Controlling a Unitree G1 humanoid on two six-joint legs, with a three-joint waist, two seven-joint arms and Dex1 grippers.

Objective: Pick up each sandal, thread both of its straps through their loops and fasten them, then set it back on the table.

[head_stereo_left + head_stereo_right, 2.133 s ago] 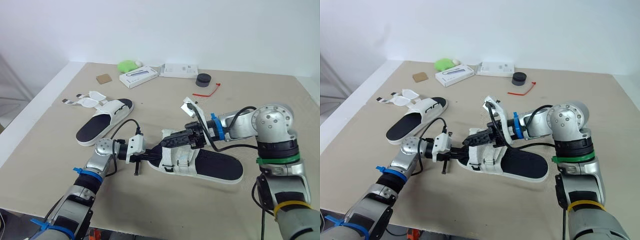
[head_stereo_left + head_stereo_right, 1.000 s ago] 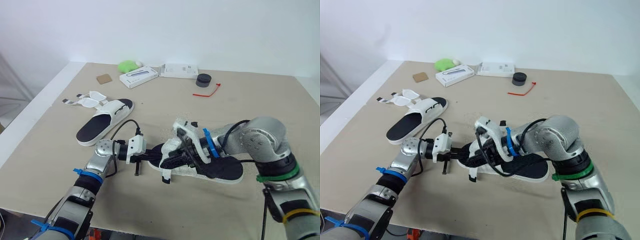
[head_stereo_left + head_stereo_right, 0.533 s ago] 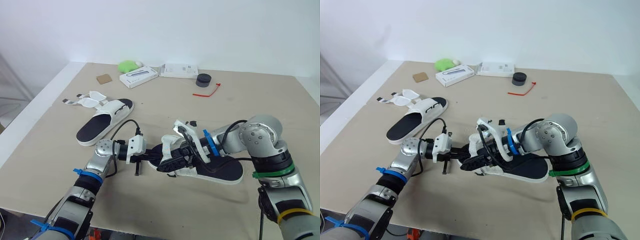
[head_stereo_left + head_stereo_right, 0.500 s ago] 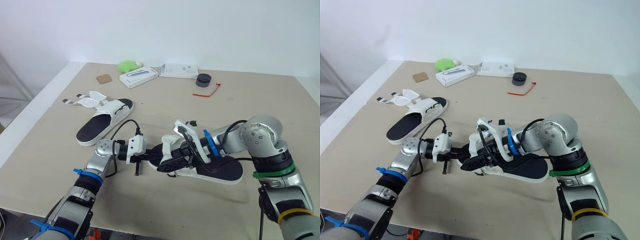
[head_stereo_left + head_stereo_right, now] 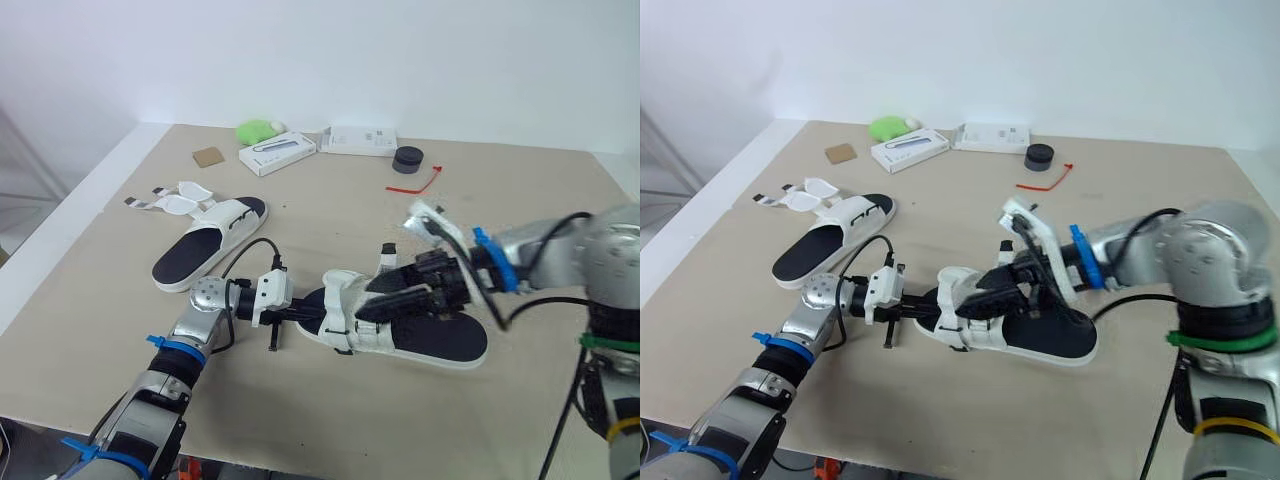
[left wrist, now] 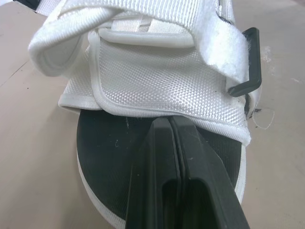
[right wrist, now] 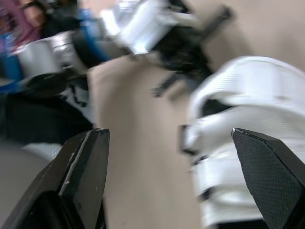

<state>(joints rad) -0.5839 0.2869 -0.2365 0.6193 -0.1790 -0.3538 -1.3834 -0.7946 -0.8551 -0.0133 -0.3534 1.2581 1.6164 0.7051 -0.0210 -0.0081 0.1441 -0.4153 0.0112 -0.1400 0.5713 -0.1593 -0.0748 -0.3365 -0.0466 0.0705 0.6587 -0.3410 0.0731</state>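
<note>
The near sandal (image 5: 440, 340), black footbed with white straps (image 5: 350, 322), lies flat on the table in front of me. One strap is folded across its front, the other sticks out at the far side; the black loop (image 6: 248, 62) sticks out at the side. My left gripper (image 5: 308, 313) is shut, its tips resting on the footbed at the toe (image 6: 170, 125). My right gripper (image 5: 385, 298) hovers open just above the straps, holding nothing; its wide-spread fingers (image 7: 86, 176) frame the straps in the right wrist view. The second sandal (image 5: 205, 245) lies at the left with its strap flaps (image 5: 172, 200) spread loose.
Along the back of the table (image 5: 330, 420) are a green object (image 5: 258, 130), two white boxes (image 5: 277, 153) (image 5: 358, 140), a black disc (image 5: 407, 160), a red tie (image 5: 414, 183) and a brown card (image 5: 208, 156). The table's left edge runs close to the second sandal.
My right gripper has opened and drawn back a little to the right. The near sandal has stayed flat. The left arm has stayed put.
</note>
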